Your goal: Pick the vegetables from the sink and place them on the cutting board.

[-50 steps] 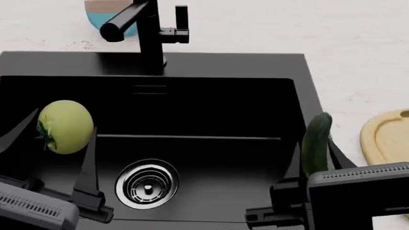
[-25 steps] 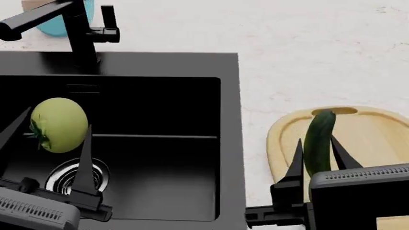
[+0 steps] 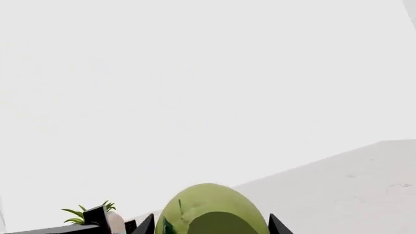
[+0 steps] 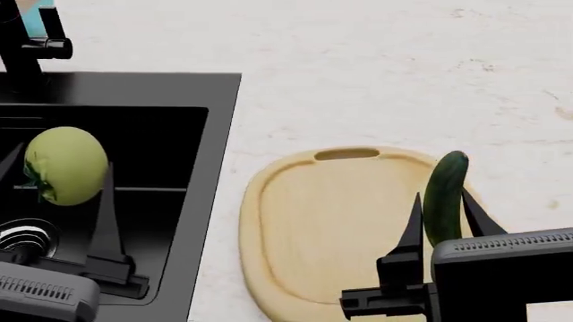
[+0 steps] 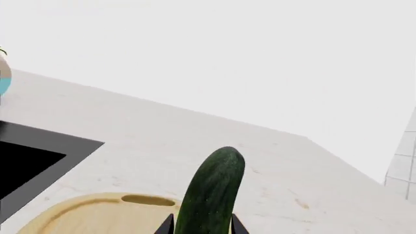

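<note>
My left gripper point(image 4: 58, 191) is shut on the pale-green tomato point(image 4: 66, 165) and holds it above the black sink point(image 4: 192, 201) at the left; the tomato also fills the low middle of the left wrist view point(image 3: 211, 209). My right gripper point(image 4: 441, 218) is shut on the dark green cucumber point(image 4: 444, 198), which stands upright above the right part of the tan cutting board point(image 4: 323, 228). The right wrist view shows the cucumber point(image 5: 209, 195) between the fingers, with the board point(image 5: 97, 214) and its slot handle below.
The black faucet point(image 4: 23, 47) stands at the far left behind the sink, with a blue bowl point(image 4: 34, 17) beside it. The steel drain point(image 4: 18, 238) shows in the basin. Pale speckled countertop point(image 4: 403, 80) surrounds the board.
The view has shifted right: sink and faucet slid left and the cutting board came fully into view under the right gripper. Both grippers keep their holds.
</note>
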Robot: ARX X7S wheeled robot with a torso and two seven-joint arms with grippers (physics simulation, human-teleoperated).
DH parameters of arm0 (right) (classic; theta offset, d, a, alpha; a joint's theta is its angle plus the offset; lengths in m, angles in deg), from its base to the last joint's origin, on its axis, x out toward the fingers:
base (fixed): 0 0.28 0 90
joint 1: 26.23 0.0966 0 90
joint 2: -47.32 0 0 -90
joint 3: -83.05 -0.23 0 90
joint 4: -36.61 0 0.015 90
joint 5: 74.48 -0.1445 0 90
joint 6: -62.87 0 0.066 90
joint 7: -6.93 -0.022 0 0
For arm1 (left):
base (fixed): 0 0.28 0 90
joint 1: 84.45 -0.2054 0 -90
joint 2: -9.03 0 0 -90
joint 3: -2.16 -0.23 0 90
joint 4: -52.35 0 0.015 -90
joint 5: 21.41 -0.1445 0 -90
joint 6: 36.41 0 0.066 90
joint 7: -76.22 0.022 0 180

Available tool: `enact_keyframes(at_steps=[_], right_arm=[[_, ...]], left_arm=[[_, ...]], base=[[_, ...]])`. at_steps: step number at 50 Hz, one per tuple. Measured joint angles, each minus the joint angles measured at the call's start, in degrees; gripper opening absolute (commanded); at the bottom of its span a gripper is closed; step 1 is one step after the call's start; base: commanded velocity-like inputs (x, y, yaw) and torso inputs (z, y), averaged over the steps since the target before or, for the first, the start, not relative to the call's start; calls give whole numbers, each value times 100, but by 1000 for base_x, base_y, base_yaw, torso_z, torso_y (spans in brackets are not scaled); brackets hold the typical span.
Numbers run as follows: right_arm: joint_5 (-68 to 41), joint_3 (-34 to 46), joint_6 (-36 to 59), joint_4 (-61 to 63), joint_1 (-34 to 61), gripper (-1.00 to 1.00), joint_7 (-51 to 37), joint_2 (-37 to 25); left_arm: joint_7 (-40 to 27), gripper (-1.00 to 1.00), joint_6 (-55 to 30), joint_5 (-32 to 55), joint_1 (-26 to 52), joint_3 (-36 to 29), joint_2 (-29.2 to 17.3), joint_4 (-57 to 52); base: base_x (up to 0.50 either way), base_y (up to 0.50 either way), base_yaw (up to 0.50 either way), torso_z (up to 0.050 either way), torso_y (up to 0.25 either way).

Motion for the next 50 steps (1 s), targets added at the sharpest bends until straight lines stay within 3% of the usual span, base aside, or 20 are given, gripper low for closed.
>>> enact_keyframes(at_steps=[13,20,37,50], right_arm=[[-37,-21,-17,10,-10,-100,21,-8],[-73,-56,-86,-26,-33,-100,69,-14],[-23,17,17,-58,49,-100,178,102],[8,19,21,-65,44,-100,188,114]], left_arm=[[-1,-100,-202,68,65,-43,40,31],[105,-100,-872,304,307,-116,142,-46],[704,-100,-3213,1717,2232,165,1012,693],[806,-100,-3781,2191,3250,428,1705,2031]], base=[[0,-500,0,0,1],[4,-286,0,0,0],[0,0,0,0,1],[0,0,0,0,1]])
